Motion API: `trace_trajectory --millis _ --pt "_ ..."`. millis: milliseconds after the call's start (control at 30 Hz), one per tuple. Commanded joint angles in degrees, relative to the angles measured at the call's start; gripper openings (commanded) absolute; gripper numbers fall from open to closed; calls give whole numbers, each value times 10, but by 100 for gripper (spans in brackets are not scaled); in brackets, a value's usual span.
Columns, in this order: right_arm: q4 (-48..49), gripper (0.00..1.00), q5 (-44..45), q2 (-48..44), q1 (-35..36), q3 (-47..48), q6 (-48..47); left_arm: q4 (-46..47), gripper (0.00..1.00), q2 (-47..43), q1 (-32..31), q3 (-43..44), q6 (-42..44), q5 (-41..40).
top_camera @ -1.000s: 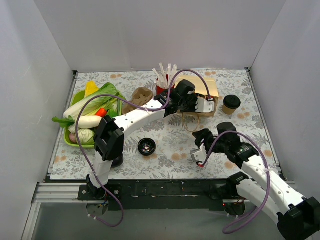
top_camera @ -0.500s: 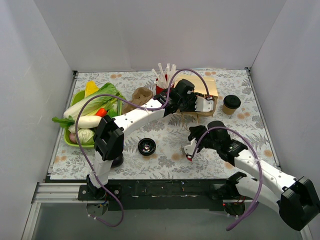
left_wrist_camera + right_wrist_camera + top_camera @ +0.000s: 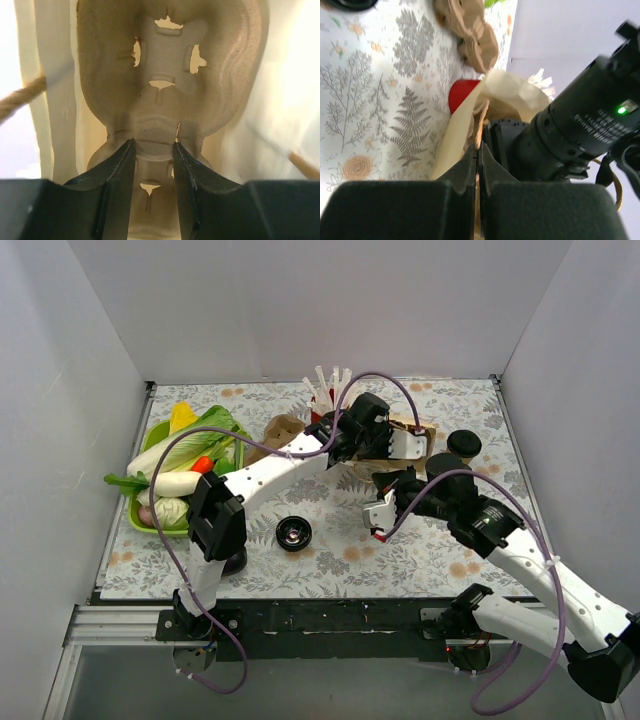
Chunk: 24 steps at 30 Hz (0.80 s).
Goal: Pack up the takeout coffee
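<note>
The takeout coffee [image 3: 464, 443], a tan paper cup with a black lid, stands at the back right, just behind my right arm. Left of it stands the brown paper bag [image 3: 424, 429]. My left gripper [image 3: 408, 444] reaches into the bag. In the left wrist view its jaws [image 3: 152, 146] are shut on a ridge of a beige pulp cup carrier [image 3: 170, 75] inside the bag. My right gripper [image 3: 388, 484] is at the bag's near side. Its jaws [image 3: 479, 148] are shut on the bag's rope handle [image 3: 481, 122].
A second pulp carrier [image 3: 283, 431] lies left of the bag, with the red cup of white straws [image 3: 322, 410] behind it. A black lid [image 3: 293, 533] lies near the middle front. A green tray [image 3: 148, 521] of vegetables fills the left side.
My right arm swung up and left from the front of the table to the bag, and its jaws closed on the rope handle. My left gripper stayed in the bag with the carrier.
</note>
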Motion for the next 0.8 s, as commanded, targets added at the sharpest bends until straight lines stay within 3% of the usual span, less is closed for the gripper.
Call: trace_trajectory --millis 0,167,467,767 --pt "-115 1 -21 -11 34 77 49 -54 0 -14 3 63 -7 -22" --pt "-167 1 -17 14 50 162 107 -163 0 -30 -1 121 -32 21" --pt "-293 1 -27 43 52 254 157 -287 0 -58 -16 118 -27 70" --pt "-289 1 -49 67 52 302 268 -310 0 -50 -37 127 -29 49"
